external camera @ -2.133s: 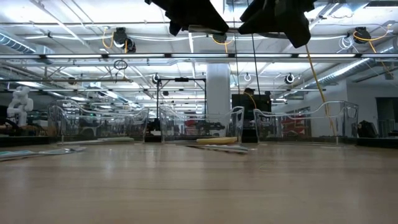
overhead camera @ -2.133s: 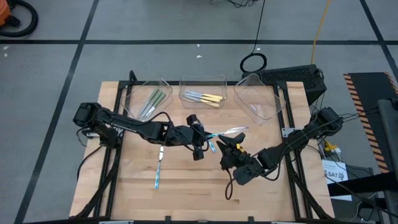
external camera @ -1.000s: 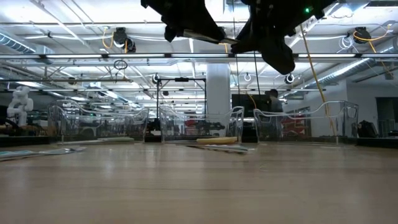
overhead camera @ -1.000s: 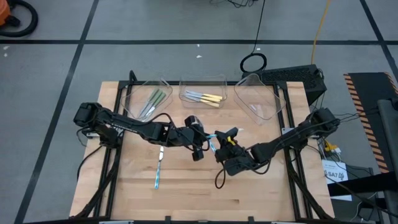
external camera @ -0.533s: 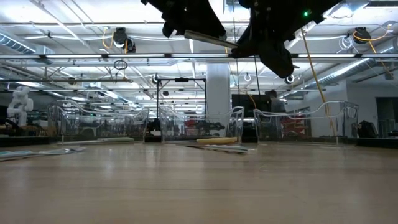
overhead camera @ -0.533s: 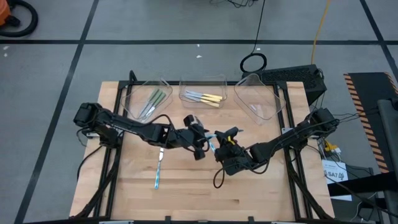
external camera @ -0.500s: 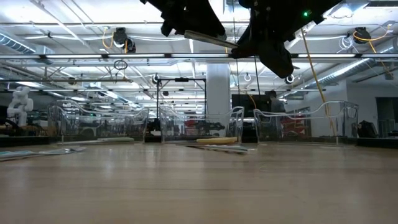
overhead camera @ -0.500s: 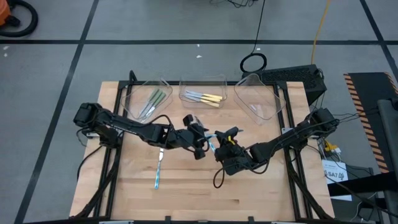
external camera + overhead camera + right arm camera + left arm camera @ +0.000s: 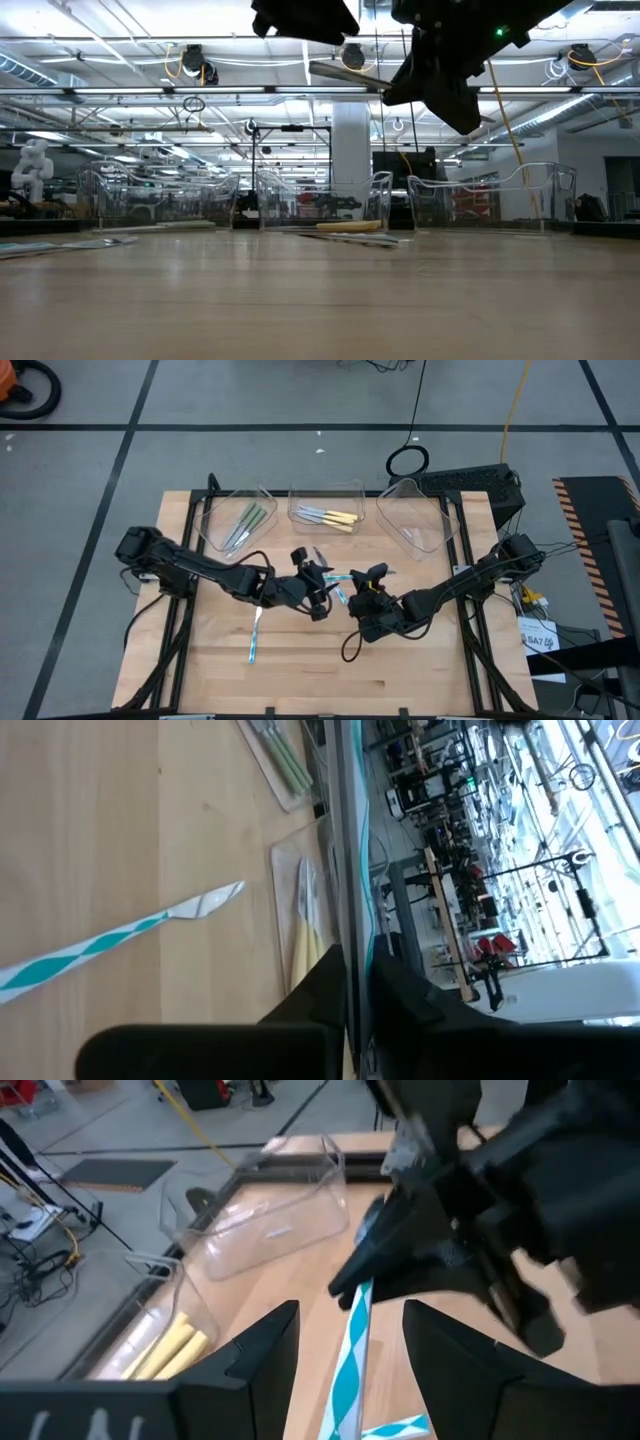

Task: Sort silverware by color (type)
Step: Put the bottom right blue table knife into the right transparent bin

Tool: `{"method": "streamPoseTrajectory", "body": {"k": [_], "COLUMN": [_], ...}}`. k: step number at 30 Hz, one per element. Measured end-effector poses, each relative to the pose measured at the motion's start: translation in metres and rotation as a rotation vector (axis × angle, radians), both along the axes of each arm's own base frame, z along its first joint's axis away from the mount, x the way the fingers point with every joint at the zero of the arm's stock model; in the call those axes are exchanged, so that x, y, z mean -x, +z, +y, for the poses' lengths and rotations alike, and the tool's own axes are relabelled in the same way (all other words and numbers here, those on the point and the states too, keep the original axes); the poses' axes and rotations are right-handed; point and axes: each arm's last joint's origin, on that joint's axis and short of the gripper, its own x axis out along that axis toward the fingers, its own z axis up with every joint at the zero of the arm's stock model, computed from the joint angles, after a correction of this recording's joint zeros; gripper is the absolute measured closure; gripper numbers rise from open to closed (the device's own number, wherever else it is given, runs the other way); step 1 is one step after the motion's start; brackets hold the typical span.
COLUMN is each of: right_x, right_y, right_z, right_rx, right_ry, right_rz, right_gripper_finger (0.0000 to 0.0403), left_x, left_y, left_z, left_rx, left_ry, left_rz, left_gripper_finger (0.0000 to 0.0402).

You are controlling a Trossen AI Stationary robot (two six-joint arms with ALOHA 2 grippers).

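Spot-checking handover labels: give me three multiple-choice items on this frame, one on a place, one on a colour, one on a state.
1. The yellow utensils lie in: A) the left tray B) the middle tray C) the right tray
2. The utensil in the right gripper is: A) yellow B) green C) blue
3. The left fingers are: A) open B) shut on a green utensil C) shut on a yellow utensil

B: the yellow utensils show inside the middle tray.
C: the right gripper pinches a blue utensil.
A: the left fingers stand apart either side of it.
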Motion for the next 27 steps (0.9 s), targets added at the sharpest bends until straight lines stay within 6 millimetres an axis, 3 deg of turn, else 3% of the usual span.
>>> {"method": "streamPoseTrajectory", "body": {"k": [7,17,20,27], "right_x": [0.007,0.025,0.031,0.046], "right_y": [0.006,0.048,0.063,0.089], "right_z": [-0.003,-0.021,-0.033,-0.076], "right_rx": [0.001,-0.053,-0.089,-0.255], "right_ry": [-0.01,-0.039,-0.058,-0.108], "right_rz": [0.007,-0.099,-0.144,-0.225], "right_gripper_finger": [0.0384,0.0384,0.0381,0.0383], "left_x": [0.007,0.025,0.035,0.047], "left_y": [0.002,-0.001,-0.014,-0.049], "left_z": [-0.004,-0.001,0.006,0.025], "left_rx": [-0.046,-0.072,-0.084,-0.008], "left_ry": [0.007,-0.002,0.03,0.112], "left_rz": [0.039,0.163,0.2,0.1], "left_gripper_finger": [0.0213,0.0213,0.0213,0.0213]}}
